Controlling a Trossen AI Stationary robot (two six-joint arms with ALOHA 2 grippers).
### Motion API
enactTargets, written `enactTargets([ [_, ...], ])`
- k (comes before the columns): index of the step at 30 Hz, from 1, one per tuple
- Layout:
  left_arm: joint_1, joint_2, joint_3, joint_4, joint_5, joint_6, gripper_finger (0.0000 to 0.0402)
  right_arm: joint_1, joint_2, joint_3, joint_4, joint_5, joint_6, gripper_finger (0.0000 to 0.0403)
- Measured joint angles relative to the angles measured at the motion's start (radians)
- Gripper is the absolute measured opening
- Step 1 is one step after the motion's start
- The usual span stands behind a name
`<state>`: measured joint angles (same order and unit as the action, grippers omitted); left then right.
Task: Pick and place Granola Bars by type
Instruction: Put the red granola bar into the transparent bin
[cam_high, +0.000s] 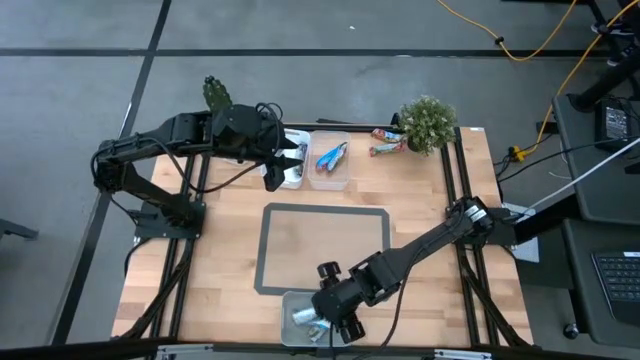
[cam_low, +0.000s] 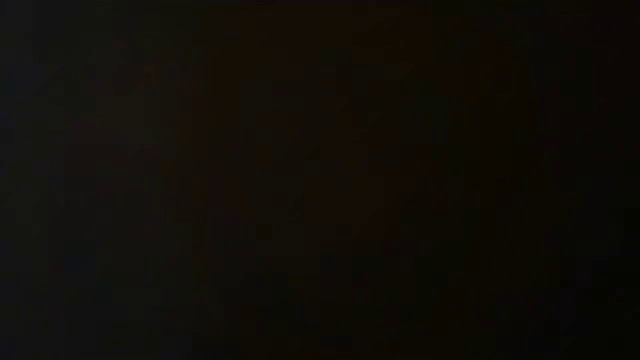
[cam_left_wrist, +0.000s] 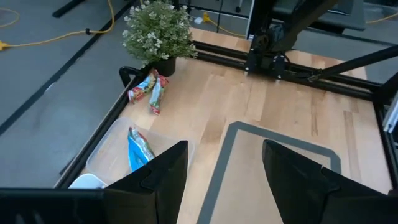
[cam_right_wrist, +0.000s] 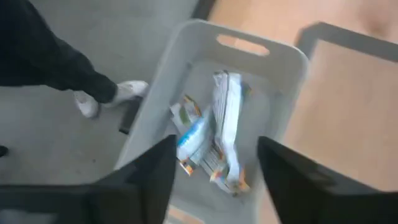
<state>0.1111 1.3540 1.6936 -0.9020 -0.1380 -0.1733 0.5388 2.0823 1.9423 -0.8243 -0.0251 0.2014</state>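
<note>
Granola bars lie in several places. Several silver-white and blue ones are piled in a grey bin at the table's near edge. A blue bar lies in a clear tray at the far edge. Two brown-red bars rest flat on the wood beside a potted plant. My right gripper hangs open above the bin and holds nothing. My left gripper is open above the trays at the far edge, also holding nothing. The low view is black.
A white tray stands next to the clear one. A grey tape rectangle marks the table's middle. The black frame rails run along the table's sides. A person's leg and shoe stand on the floor beside the bin.
</note>
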Motion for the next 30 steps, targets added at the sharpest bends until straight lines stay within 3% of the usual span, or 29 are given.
enactTargets([
  [4,0.000,0.000,0.000,0.000,-0.001,0.001,0.0198,-0.007,0.000,0.078,-0.228,0.185,-0.005,0.0276],
  [7,-0.007,0.000,0.000,0.000,-0.001,0.002,0.0198,-0.051,0.000,0.147,-0.464,0.368,0.066,0.0291],
  [9,-0.014,0.000,0.000,0.000,-0.001,0.004,0.0198,-0.105,0.000,0.189,-0.589,0.418,0.140,0.0289],
  [13,-0.030,0.002,0.000,0.000,-0.013,0.008,0.0198,-0.232,-0.002,0.254,-0.753,0.432,0.186,0.0275],
  [24,-0.052,0.009,0.000,0.000,-0.062,0.101,0.0198,-0.649,-0.035,0.243,-0.741,0.462,-0.158,0.0265],
  [30,-0.043,0.013,0.000,-0.074,-0.157,0.135,0.0198,-0.873,-0.034,0.125,-0.594,0.354,-0.332,0.0265],
])
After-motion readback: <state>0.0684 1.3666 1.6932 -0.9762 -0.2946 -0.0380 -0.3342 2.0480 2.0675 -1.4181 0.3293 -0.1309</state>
